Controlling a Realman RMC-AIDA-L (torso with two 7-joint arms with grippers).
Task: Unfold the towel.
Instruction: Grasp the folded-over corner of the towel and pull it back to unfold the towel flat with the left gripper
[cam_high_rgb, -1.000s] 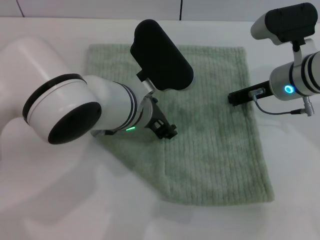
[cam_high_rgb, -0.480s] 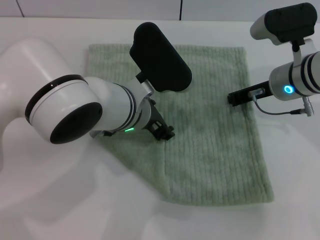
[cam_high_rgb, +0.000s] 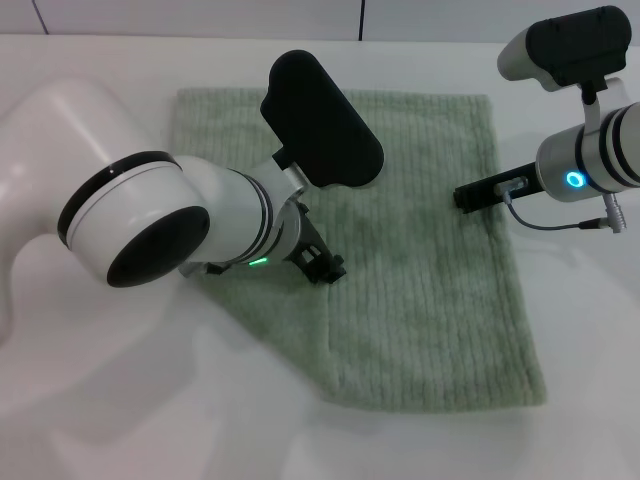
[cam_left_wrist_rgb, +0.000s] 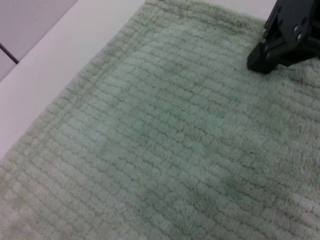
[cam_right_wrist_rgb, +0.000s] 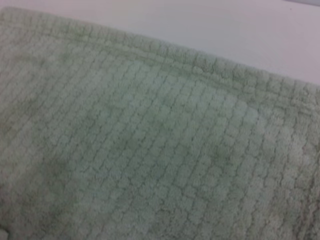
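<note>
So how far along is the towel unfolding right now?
Mostly done by the look of it: the towel lies spread flat on the table except for its front left corner, still folded over. The left gripper is low over its middle, the right gripper at its right edge. The left one is open; I can't tell whether the right one is gripping. Left: unfolding that corner.

The towel lies on the white table, left hand and right hand over it.
</note>
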